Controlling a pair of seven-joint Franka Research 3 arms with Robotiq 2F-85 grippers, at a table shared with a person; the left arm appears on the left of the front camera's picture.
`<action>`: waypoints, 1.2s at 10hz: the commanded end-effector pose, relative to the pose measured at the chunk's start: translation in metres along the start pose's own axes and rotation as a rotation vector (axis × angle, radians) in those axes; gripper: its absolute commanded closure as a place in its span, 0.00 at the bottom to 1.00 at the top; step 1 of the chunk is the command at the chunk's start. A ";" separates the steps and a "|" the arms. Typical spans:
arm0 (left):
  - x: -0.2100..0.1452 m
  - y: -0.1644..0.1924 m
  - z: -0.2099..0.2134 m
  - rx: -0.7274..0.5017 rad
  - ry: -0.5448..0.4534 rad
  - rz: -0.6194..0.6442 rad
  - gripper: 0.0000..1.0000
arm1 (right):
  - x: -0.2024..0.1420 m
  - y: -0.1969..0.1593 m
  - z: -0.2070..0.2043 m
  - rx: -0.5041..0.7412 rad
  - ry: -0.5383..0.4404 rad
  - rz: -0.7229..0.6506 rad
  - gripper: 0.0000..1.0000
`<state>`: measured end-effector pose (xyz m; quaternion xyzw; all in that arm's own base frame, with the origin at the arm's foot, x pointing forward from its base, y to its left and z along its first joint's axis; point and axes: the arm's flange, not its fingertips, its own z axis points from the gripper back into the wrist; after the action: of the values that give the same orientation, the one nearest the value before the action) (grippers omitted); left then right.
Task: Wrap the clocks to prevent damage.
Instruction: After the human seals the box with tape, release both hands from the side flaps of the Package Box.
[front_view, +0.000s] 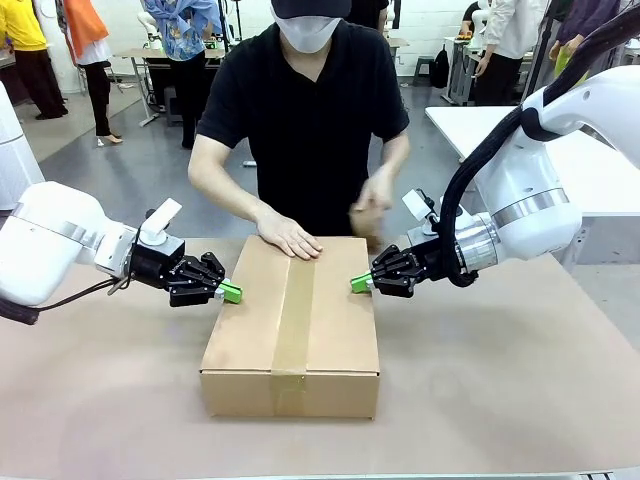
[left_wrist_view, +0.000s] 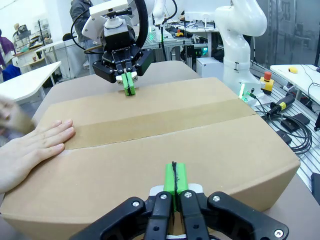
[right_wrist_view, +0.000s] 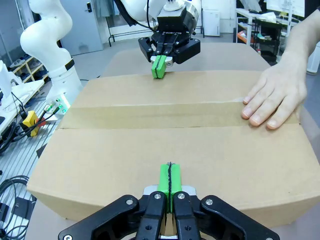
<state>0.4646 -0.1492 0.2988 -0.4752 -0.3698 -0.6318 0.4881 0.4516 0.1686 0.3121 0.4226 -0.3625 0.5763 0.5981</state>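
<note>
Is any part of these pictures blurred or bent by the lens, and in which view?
Front view: the person's hand beside the box is smeared by motion; the other hand is sharp. Left wrist view: a blurred hand at the picture's left edge, and the box edges bow from the wide lens. Right wrist view: sharp, with the same bowing.

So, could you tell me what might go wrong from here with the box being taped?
1. The person's hand lies flat on the box between both shut grippers, left and right; any inward move might hit it.
2. Both rest on the box's top near its side edges; uneven pushing could slide or skew it.
3. The tape looks unfinished at the far end; shifting could wrinkle it.
</note>
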 end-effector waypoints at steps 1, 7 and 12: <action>-0.001 0.000 -0.001 -0.005 0.009 -0.004 1.00 | -0.002 0.000 -0.003 -0.008 -0.003 -0.010 0.99; 0.092 0.002 0.030 -0.060 0.238 -0.027 1.00 | 0.069 0.014 0.046 0.025 0.140 -0.009 0.99; 0.224 -0.022 0.089 -0.035 0.560 0.090 1.00 | 0.194 0.067 0.143 -0.084 0.396 -0.147 0.99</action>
<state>0.4452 -0.1275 0.5397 -0.3074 -0.2105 -0.7279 0.5756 0.4066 0.1162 0.5430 0.3065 -0.2417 0.5922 0.7049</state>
